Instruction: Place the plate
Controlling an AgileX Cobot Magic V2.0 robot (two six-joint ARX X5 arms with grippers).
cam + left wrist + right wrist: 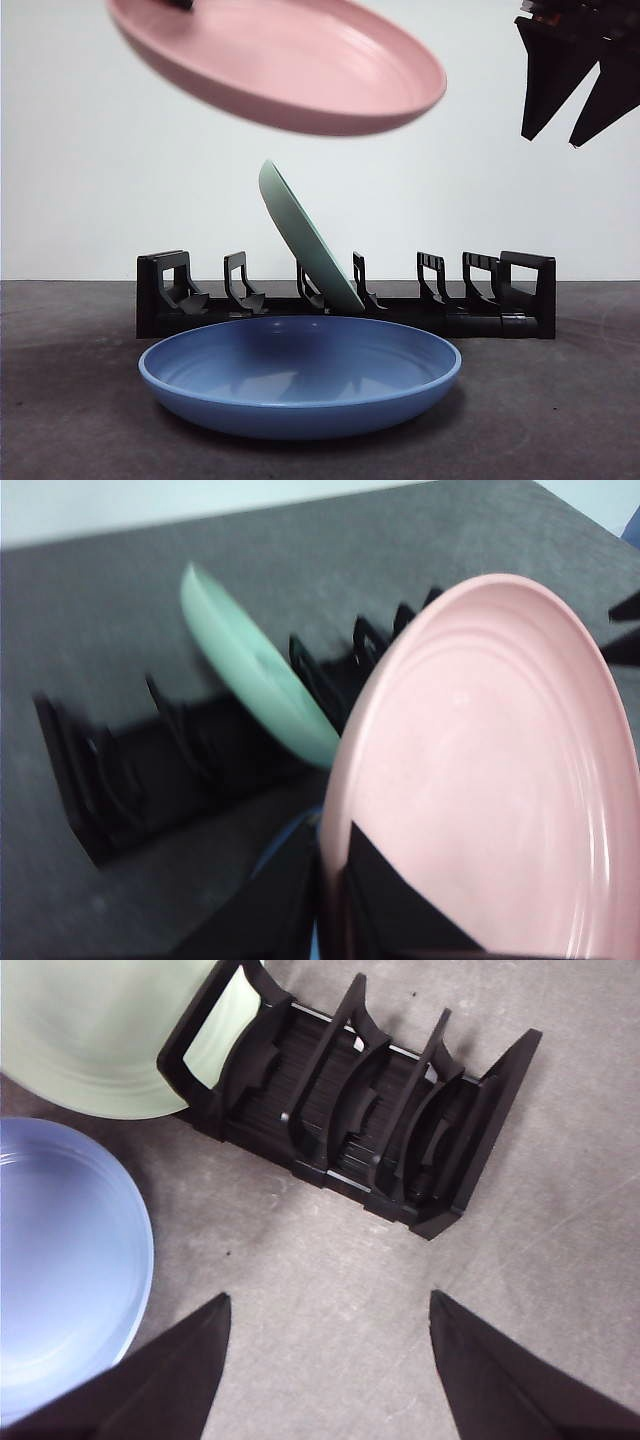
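Nearest the lens, a blue plate (300, 375), smooth and matte, round and shallow with faint concentric rings inside, flat on the dark speckled table (70, 400). Just behind it, a black plastic dish rack (345, 295), a long base with a row of upright curved dividers and a taller end post on each side. Leaning in a middle slot, a pale green plate (310, 240), thin-rimmed, tilted back with its top edge toward the left of the front view. High above the rack, well clear of it, a pink plate (285, 65), same smooth finish and ringed well, held almost level and tipped slightly down to the right. Left gripper (335, 900) clamped on the pink plate's near rim, one black jaw above the inner face and one beneath, rim pinched between. Left arm reaching in from the upper left of the front view, wrist camera angled down toward the rack's slots, picture blurred. Right gripper (330, 1360) up in the top right corner of the front view, jaws spread wide with nothing between them, pointed down at bare table beside the rack's end.
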